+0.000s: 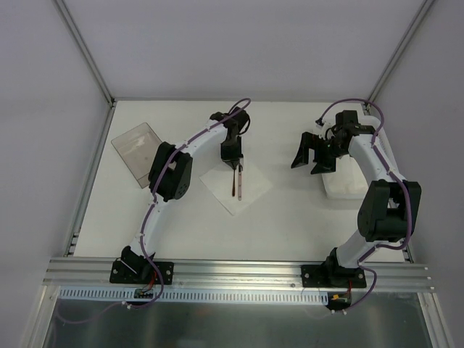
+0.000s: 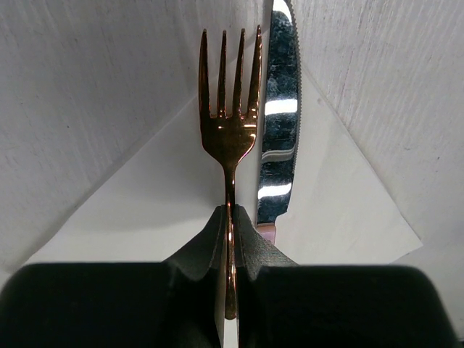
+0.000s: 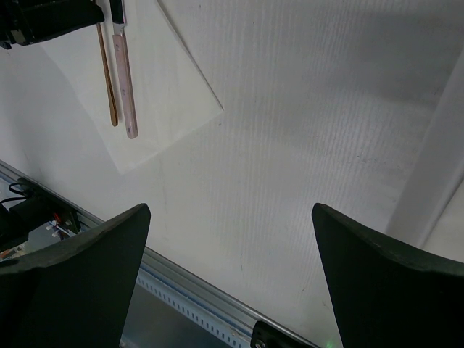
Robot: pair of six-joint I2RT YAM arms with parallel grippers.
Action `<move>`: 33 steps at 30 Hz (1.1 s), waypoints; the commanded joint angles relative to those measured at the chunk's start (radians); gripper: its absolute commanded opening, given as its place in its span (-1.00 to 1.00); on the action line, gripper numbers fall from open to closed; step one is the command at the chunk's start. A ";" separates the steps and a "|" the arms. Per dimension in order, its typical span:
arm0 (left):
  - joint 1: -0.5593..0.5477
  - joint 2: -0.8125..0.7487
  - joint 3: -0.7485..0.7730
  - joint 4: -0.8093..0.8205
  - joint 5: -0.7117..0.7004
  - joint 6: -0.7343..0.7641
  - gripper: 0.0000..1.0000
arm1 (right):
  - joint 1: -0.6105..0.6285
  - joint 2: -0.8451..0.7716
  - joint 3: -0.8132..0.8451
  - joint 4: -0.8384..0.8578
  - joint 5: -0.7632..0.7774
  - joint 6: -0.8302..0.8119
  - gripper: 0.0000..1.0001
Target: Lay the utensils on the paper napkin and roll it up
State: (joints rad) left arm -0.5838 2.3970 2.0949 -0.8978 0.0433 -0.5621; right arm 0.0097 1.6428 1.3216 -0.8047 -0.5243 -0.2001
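Utensils (image 1: 233,181), a copper fork (image 2: 230,138) and a knife (image 2: 279,123) with a mirror-bright serrated blade, lie parallel and just beside each other over the paper napkin (image 2: 159,210). The napkin is spread flat, turned like a diamond, near the middle of the white surface (image 2: 72,87). The fork's tines and the knife's tip point toward one corner of the napkin.

The left pincer (image 2: 230,217) is clenched on the fork's handle, its two dark fingers (image 2: 203,246) pressed against the thin stem from either side. Whether the fork's weight rests on the paper or hangs just above it cannot be told. The knife sits free of the pincer, and its rose-coloured handle (image 3: 125,87) runs alongside the fork's narrower one (image 3: 107,72).

The right pincer (image 3: 230,217) is released, jaws spread wide with nothing between them. It hangs above bare surface, well apart from the napkin, on the right side. Under that arm sits a white basket (image 1: 346,190). A clear plastic box (image 1: 138,152) lies tilted at the far left of the surface.
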 commanded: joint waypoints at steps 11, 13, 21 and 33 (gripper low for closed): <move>-0.019 -0.067 -0.003 -0.006 -0.022 -0.010 -1.00 | -0.005 -0.038 -0.002 0.002 -0.017 -0.004 0.98; -0.017 -0.062 -0.003 -0.006 -0.020 -0.012 -0.99 | -0.007 -0.038 -0.002 0.002 -0.016 -0.004 0.98; -0.019 -0.050 0.004 -0.003 -0.005 -0.012 -0.92 | -0.005 -0.034 -0.002 0.002 -0.011 -0.004 0.98; -0.017 -0.059 -0.018 0.000 -0.002 -0.022 -0.56 | -0.007 -0.026 0.001 0.001 -0.016 -0.004 0.98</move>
State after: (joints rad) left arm -0.5961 2.3970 2.0830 -0.8940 0.0433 -0.5701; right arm 0.0097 1.6428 1.3178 -0.8036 -0.5243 -0.1997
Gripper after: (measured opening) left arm 0.211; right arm 0.991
